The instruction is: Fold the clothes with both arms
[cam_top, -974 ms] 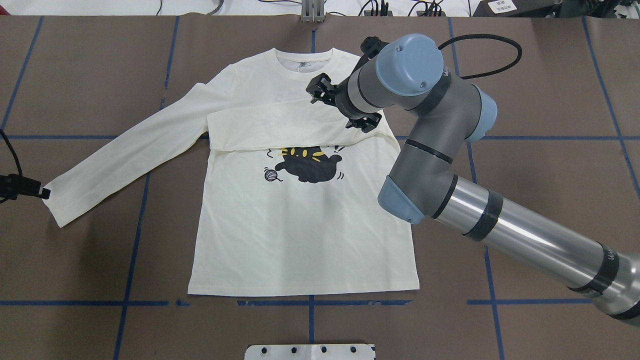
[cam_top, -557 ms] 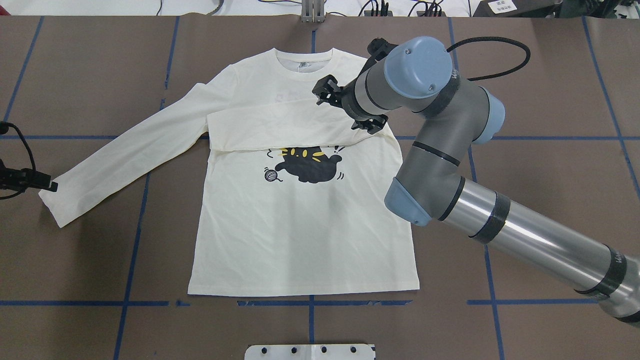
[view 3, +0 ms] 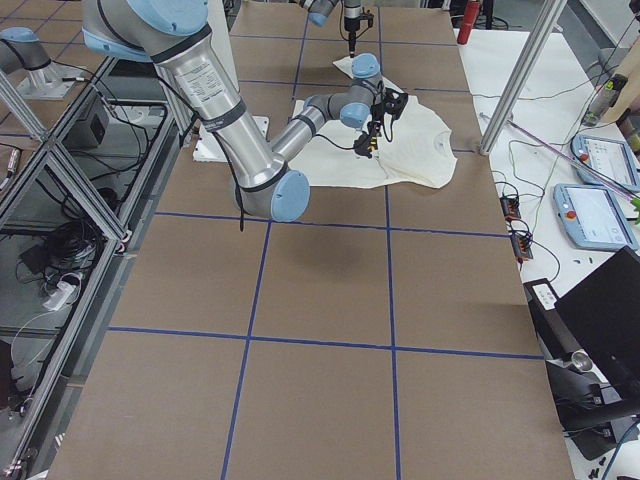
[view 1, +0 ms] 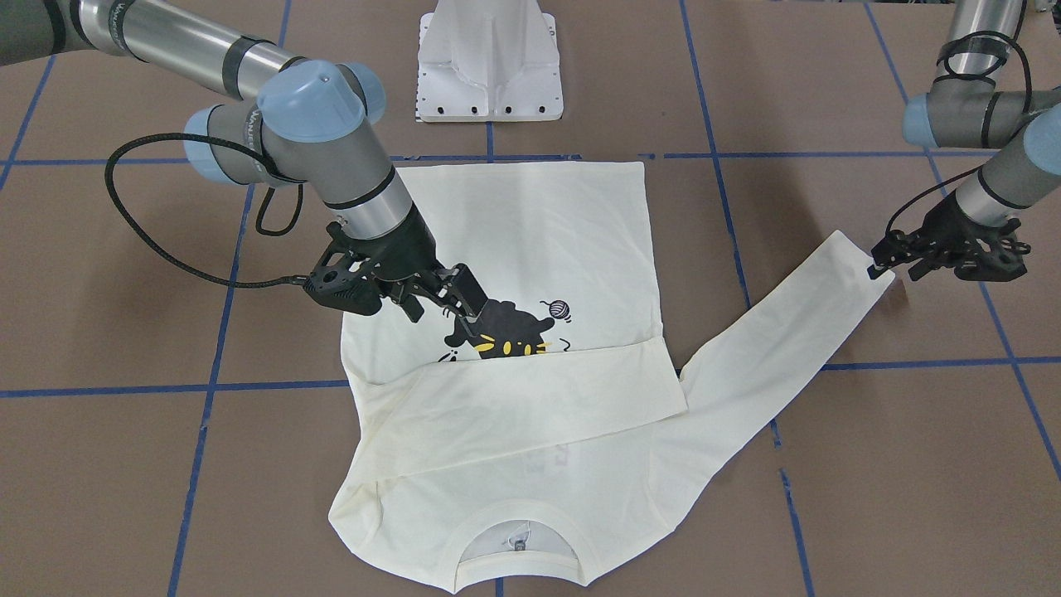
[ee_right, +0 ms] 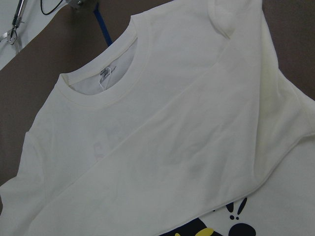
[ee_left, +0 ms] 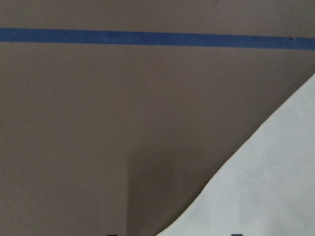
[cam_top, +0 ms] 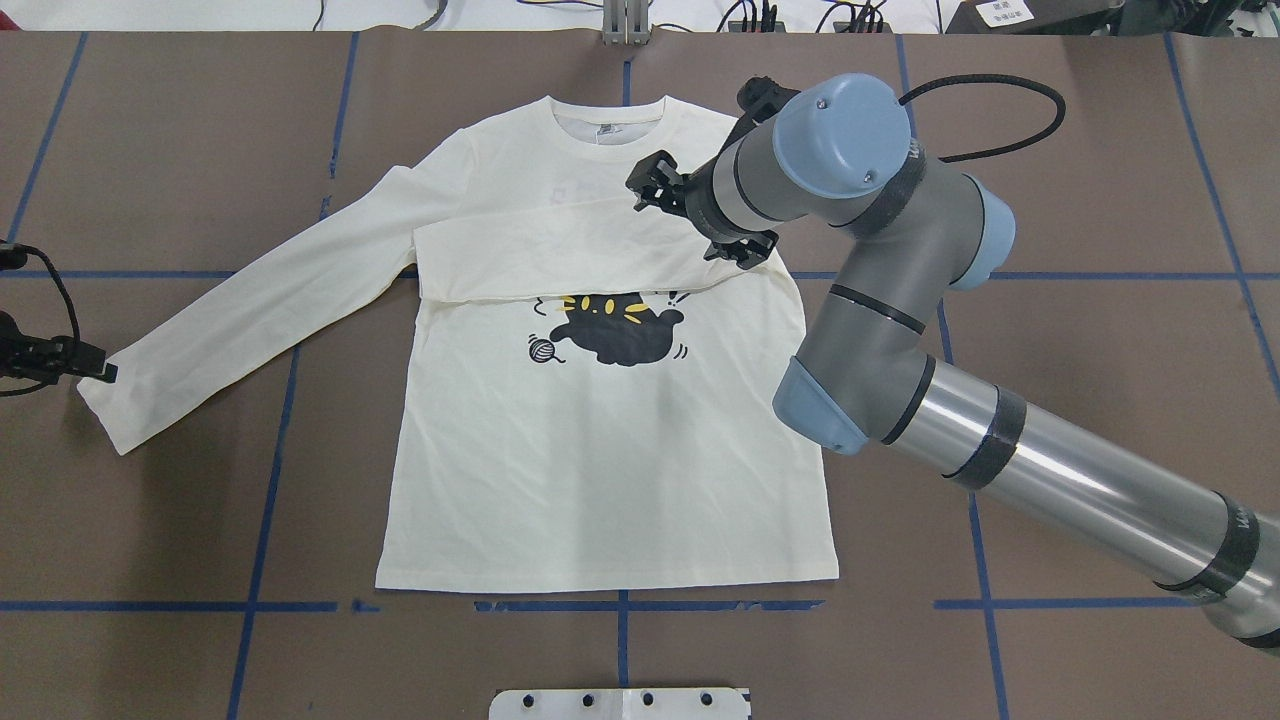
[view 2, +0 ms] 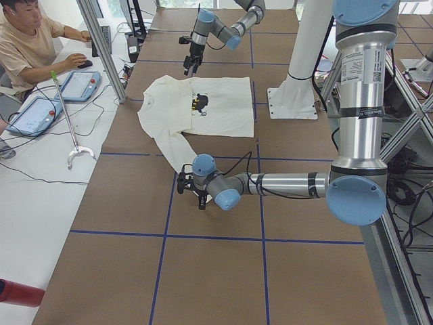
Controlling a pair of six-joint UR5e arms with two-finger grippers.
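The cream long-sleeved T-shirt [cam_top: 600, 480] lies flat, cat print up, on the brown table; it also shows in the front view [view 1: 539, 215]. One sleeve [cam_top: 560, 250] is folded across the chest, just above the print. The other sleeve [cam_top: 250, 310] stretches out to the overhead view's left. My right gripper [cam_top: 660, 195] hovers open and empty over the folded sleeve [view 1: 443, 305]; its wrist view shows the collar, sleeve and part of the print below. My left gripper [view 1: 877, 267] is closing on the outstretched sleeve's cuff [cam_top: 100, 385], slightly raised, and cream fabric [ee_left: 266, 196] fills a corner of its wrist view.
The white pedestal base [view 1: 489, 58] stands at the robot's side of the table. Blue tape lines [cam_top: 620, 605] grid the brown surface. In the left side view an operator [view 2: 27, 40] sits at a white bench with tablets [view 2: 78, 84]. Cables run along the far edge [cam_top: 760, 15].
My right arm has drawn slightly to the overhead view's right above the folded sleeve. My left gripper has moved a little down and inward.
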